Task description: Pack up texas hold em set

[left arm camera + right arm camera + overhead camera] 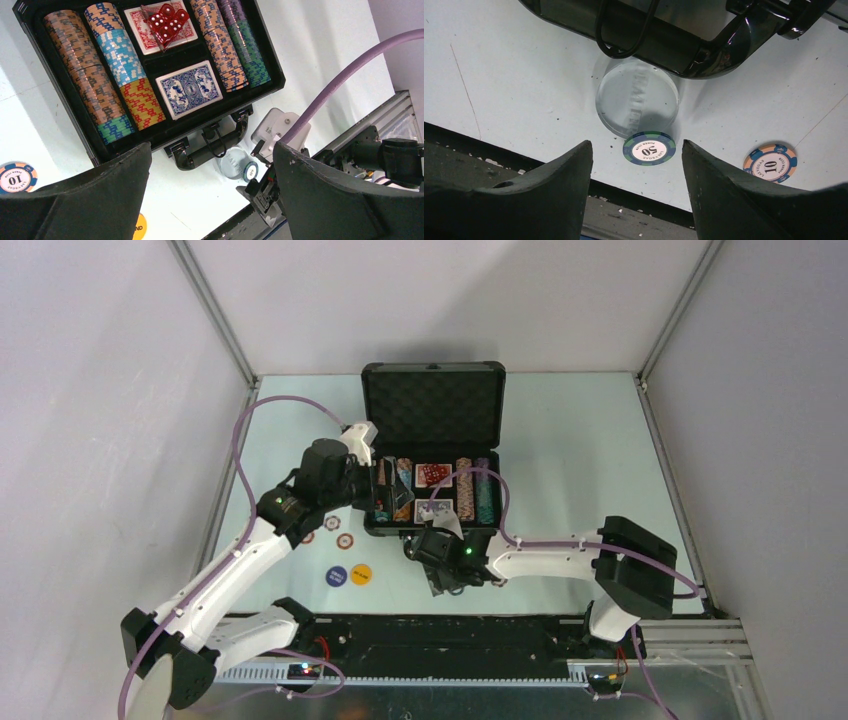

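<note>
The black case (431,372) stands open mid-table, its foam-lined lid upright. Its tray holds rows of striped chips (102,80), a red card deck (145,32) with red dice (167,22) on it, and a blue deck (190,89). My left gripper (379,492) is open and empty above the tray's left end. My right gripper (636,192) is open and empty, low over the table in front of the case handle (674,47). A green-blue "50" chip (649,148) lies just ahead of its fingertips, touching a clear round button (638,100).
An orange "10" chip (770,162) lies right of the "50" chip. Three loose chips (332,524) lie left of the case, with a blue button (337,576) and a yellow button (361,574) nearer me. The table's dark front rail (524,165) is a little nearer me than the right fingers.
</note>
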Motion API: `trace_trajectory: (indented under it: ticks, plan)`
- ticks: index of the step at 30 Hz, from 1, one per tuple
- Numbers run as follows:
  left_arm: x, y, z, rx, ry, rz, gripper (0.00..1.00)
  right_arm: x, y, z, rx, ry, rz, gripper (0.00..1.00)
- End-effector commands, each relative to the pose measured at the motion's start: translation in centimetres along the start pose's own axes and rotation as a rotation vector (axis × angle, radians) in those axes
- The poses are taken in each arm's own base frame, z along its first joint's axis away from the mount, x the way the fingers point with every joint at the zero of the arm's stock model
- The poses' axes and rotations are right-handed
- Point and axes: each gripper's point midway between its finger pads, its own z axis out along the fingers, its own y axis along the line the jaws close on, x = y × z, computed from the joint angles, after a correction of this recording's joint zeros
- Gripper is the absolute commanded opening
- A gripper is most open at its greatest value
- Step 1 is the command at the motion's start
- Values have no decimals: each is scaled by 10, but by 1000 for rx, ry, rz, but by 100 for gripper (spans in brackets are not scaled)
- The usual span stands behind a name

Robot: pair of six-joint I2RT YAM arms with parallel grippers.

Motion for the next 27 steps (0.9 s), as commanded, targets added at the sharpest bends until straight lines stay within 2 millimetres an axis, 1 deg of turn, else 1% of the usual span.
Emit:
trace_trajectory:
  ticks: [1,4,5,6,7,8,9,10,13,16,21,27]
  plan:
    - [1,-1,-1,14,-4,-10,96,-19,1,-14,-8,-62,4,71]
    - [1,-1,-1,14,-4,-10,96,-15,2,-14,-30,-62,-10,73]
    - [1,-1,-1,13,-4,-9,96,-16,4,-15,-46,-72,-9,73]
    - [1,-1,-1,13,-5,-11,96,-12,0,-13,-43,-65,-9,73]
    - [1,0,-1,12,-7,-10,96,-15,1,-14,-58,-78,-1,73]
    - [1,-1,-1,13,-6,-11,96,-11,-3,-12,-56,-72,0,73]
    - [1,0,-1,12,-5,-11,96,-14,-1,-15,-72,-88,9,73]
    - [2,0,-1,10,-3,-12,96,-11,-5,-14,-72,-88,9,73]
    - [1,0,0,11,-3,-13,96,-9,-5,-13,-90,-93,9,73]
    - [1,-1,0,13,-2,-15,96,-5,-6,-9,-82,-86,-5,73]
    - [1,-1,0,12,-2,-17,96,0,0,-3,-84,-77,-17,74]
    - [1,-1,0,13,-3,-15,96,3,-4,1,-60,-69,-20,74]
